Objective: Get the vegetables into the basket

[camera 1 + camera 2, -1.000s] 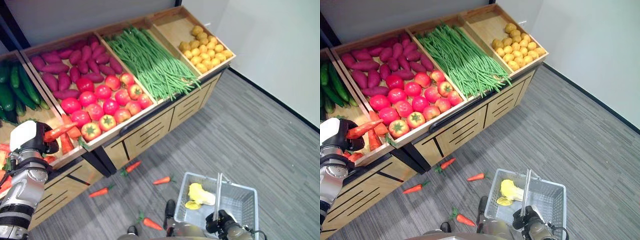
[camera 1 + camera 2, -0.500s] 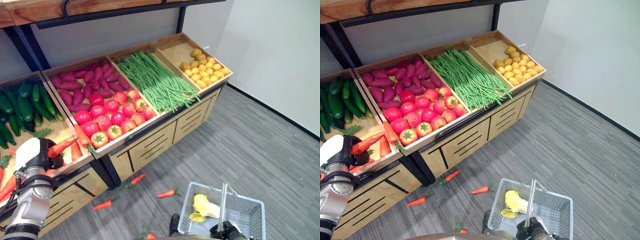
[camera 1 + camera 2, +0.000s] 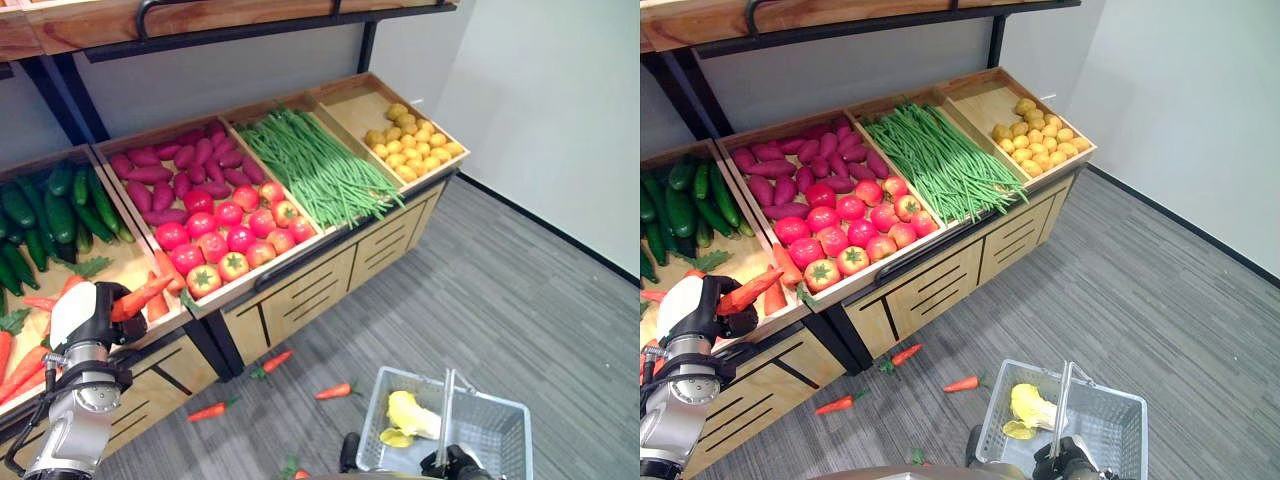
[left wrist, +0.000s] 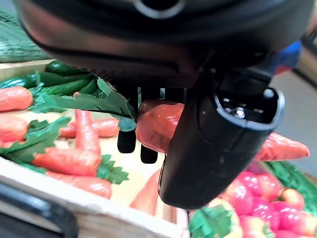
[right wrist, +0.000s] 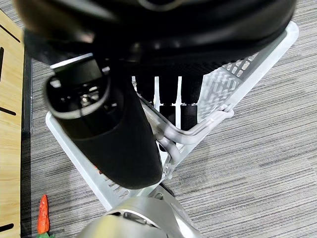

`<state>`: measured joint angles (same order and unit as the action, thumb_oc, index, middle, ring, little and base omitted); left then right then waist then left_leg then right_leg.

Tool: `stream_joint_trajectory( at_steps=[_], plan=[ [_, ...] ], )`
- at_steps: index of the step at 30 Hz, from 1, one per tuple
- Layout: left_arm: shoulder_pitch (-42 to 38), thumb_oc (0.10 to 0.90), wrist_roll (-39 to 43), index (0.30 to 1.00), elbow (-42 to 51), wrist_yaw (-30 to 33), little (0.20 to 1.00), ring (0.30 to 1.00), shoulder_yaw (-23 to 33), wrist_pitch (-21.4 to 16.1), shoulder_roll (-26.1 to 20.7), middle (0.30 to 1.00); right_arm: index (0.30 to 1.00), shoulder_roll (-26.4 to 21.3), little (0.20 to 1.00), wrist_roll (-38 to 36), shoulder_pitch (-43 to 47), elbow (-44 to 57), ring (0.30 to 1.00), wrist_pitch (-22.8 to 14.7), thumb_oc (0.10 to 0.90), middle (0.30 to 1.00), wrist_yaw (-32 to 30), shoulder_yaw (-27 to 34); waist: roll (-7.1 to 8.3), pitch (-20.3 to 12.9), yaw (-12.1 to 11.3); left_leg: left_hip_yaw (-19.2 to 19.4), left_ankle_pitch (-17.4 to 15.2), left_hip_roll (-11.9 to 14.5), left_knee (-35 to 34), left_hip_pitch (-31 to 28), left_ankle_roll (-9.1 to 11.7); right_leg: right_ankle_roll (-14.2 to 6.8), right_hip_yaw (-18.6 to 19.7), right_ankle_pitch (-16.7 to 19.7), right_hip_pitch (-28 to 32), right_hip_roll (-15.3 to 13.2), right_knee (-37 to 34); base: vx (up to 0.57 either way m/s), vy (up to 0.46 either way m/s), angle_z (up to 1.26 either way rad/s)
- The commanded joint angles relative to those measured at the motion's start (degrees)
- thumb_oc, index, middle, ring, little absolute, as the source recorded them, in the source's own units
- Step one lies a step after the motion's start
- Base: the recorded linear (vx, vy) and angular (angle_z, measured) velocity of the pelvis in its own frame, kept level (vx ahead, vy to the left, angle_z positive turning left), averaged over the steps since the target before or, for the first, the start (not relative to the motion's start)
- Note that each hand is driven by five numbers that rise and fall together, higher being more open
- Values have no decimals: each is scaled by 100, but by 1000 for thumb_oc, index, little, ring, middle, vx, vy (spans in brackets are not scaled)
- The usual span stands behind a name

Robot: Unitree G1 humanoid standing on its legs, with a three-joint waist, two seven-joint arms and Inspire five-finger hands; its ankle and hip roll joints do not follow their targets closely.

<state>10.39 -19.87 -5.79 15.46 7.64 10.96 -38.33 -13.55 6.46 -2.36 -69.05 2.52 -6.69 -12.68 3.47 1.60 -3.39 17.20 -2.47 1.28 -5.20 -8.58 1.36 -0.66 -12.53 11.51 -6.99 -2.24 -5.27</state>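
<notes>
1. I see the left hand (image 3: 88, 316) raised just in front of the wooden display stand (image 3: 300, 285), over the front edge of its carrot bin.
2. A carrot (image 3: 142, 296) lies across that hand; in the left wrist view its thick end sits between the thumb and the fingers (image 4: 127, 141), with the pointed tip sticking out past the thumb toward the tomatoes (image 3: 232, 236).
3. The fingers are curled round the carrot from behind and the thumb presses its front, so the hand is clamped on it.
4. The light grey plastic basket (image 3: 1118, 430) is over the grey floor, well apart from the stand; a pale yellow-green vegetable (image 3: 1033, 404) lies inside it.
5. The right hand (image 5: 119, 139) is at the basket's metal handle (image 5: 198, 130); its fingers hook over the bar and the thumb closes beneath, gripping it.
6. On the floor between the stand and the basket I count loose carrots (image 3: 334, 390), near the stand's base.
7. Elsewhere on the stand, from the carrot bin onward: cucumbers (image 3: 60, 210), sweet potatoes (image 3: 180, 170), green beans (image 3: 320, 170), yellow fruit (image 3: 415, 140).
</notes>
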Motion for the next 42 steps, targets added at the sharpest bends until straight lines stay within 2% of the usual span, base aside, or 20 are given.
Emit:
stream_joint_trajectory(
  at_steps=[1,6,18,24,28,29,32,37,39,40,41,42],
  plan=[
    [-389,400,-563,300,533,57,300,300,639,-393,-611,300,300,-356,300,273,-91,-195,300,123,400,300,23,-107,-120,-79,57,-262,-319,-181,20,233,-292,-622,-33,-910,806,-327,78,0,0,0],
    [-501,400,-788,300,679,-138,300,300,464,-430,-841,300,300,-377,300,252,-44,-219,300,130,400,300,20,-97,-238,-113,115,-257,-354,-197,20,155,-301,-639,-9,-947,843,-353,119,0,0,0],
    [-817,400,-813,300,760,-305,300,300,2,-513,-792,300,300,-397,300,119,-126,-312,300,123,400,300,-46,58,-397,-84,310,-89,-505,-286,221,126,-380,-667,171,-910,821,-411,167,-4,16,-3],
    [-1234,400,-719,300,819,-341,300,300,-359,-575,-706,300,300,-416,300,65,-184,-304,300,97,400,300,-109,147,-455,3,520,163,-733,-342,602,249,-472,-733,529,-826,691,-471,215,-14,87,-22],
    [-1375,400,-709,300,819,-347,300,300,-448,-585,-714,300,300,-433,300,55,-190,-283,300,96,400,300,-135,185,-470,37,556,274,-778,-359,680,302,-495,-761,641,-771,611,-483,232,-14,86,-29],
    [-1522,400,-663,300,817,-341,300,300,-531,-597,-697,300,300,-444,300,48,-191,-277,300,105,400,300,-161,202,-486,80,644,362,-813,-381,736,363,-529,-786,778,-683,494,-503,250,-38,111,-31],
    [-1781,400,-577,300,735,-289,300,300,-733,-621,-634,300,300,-464,300,50,-155,-263,300,107,400,300,-202,227,-517,144,757,656,-848,-412,686,411,-604,-848,1054,-555,261,-509,288,-33,122,-37],
    [-1937,400,-538,300,688,-280,300,300,-892,-643,-603,300,300,-471,300,40,-128,-260,300,99,400,300,-231,244,-554,211,809,897,-830,-431,563,361,-648,-906,1214,-512,90,-489,446,-8,49,-37],
    [-2034,400,-490,300,672,-234,300,300,-976,-638,-602,300,300,-470,300,23,-69,-198,300,78,400,300,-289,216,-582,333,830,1140,-782,-340,516,329,-642,-920,881,-599,-145,-492,872,-45,-42,-41],
    [-2061,400,-482,300,673,-210,300,300,-976,-621,-617,300,300,-472,300,24,-36,-164,300,52,400,300,-339,185,-595,376,756,1305,-742,-243,500,323,-593,-830,187,-882,-172,-605,1128,-34,-67,-28],
    [-2066,400,-481,300,671,-209,300,300,-980,-620,-617,300,300,-471,300,24,-35,-165,300,51,400,300,-342,188,-594,381,770,1288,-740,-239,499,316,-585,-821,167,-913,-170,-608,1156,21,-122,-66],
    [-2044,400,-500,300,662,-231,300,300,-969,-616,-613,300,300,-457,300,64,-7,-132,300,39,400,300,-362,136,-543,334,760,1387,-722,-207,483,275,-523,-795,-188,-931,-13,-633,998,55,-123,-80]
  ],
)
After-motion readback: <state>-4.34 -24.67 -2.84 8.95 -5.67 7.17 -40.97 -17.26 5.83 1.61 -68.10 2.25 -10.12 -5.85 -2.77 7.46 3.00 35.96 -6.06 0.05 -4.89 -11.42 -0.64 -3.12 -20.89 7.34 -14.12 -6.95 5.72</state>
